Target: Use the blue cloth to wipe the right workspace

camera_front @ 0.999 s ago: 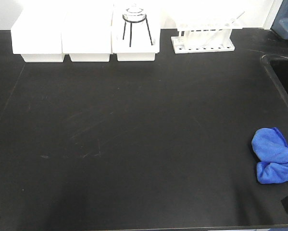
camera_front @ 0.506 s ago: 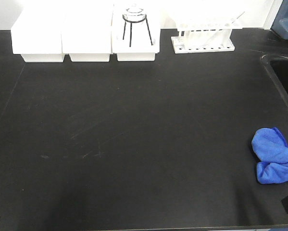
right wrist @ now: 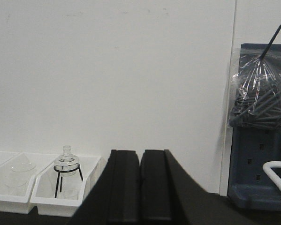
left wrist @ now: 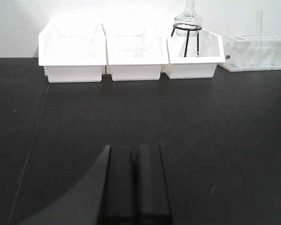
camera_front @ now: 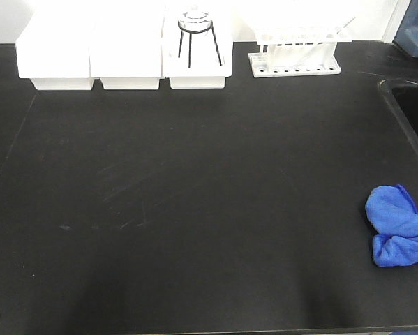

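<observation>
At bench (camera_front: 195,174) right edge, near sink (camera_front: 414,115): cloth (camera_front: 398,227) bunched, ungripped. Right gripper (right wrist: 140,154) closed, empty, now withdrawn from front view, aimed at wall. Left gripper (left wrist: 135,149) closed, empty. Pickup judged not begun.

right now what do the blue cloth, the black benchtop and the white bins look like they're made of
The blue cloth looks like soft fabric, likely microfibre: it lies bunched in rounded folds with a matte surface. The benchtop is a hard matte black slab, perhaps resin or laminate; faint pale scuffs show on it. The white bins are probably moulded plastic, smooth with thin angled walls.
</observation>
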Controlling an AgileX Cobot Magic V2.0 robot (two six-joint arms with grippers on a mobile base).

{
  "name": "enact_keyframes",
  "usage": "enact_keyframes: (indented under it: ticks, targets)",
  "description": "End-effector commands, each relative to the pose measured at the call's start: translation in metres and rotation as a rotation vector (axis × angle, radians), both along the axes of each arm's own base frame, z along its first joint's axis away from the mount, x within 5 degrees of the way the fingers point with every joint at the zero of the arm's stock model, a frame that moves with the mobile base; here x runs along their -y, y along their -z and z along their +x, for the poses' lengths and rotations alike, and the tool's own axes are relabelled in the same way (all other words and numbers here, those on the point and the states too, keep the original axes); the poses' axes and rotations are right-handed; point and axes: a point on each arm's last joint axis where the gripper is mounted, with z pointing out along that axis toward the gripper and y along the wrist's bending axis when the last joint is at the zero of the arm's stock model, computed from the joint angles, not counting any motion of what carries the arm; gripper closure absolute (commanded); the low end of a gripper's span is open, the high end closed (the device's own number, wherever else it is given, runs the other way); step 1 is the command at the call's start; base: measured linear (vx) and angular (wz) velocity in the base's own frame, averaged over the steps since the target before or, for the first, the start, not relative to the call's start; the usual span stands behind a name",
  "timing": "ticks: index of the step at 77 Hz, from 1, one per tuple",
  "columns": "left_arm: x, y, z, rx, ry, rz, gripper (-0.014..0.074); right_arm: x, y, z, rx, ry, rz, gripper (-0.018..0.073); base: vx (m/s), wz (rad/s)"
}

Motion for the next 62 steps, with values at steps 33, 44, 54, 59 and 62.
enact_keyframes:
  ticks: [33,44,54,59,62]
  targets:
    - [0.0,-0.016,0.0,0.103,-0.003,-0.025,0.0603,-0.003,-0.041,0.026,-0.105,-0.017,0.015,0.0537,0.0,0.0]
    - [0.0,-0.016,0.0,0.103,-0.003,-0.025,0.0603,-0.003,-0.037,0.026,-0.135,-0.015,-0.025,0.0266,0.0,0.0]
    - [0.0,-0.016,0.0,0.103,-0.003,-0.025,0.0603,-0.003,-0.038,0.026,-0.133,-0.014,-0.026,0.0052,0.0,0.0]
    - [0.0,-0.016,0.0,0.103,-0.003,-0.025,0.0603,-0.003,-0.037,0.028,-0.141,-0.01,-0.032,-0.0018,0.0,0.0]
    - [0.0,-0.016,0.0,0.103,-0.003,-0.025,0.0603,-0.003,-0.036,0.03,-0.156,-0.004,-0.046,-0.0044,0.0,0.0]
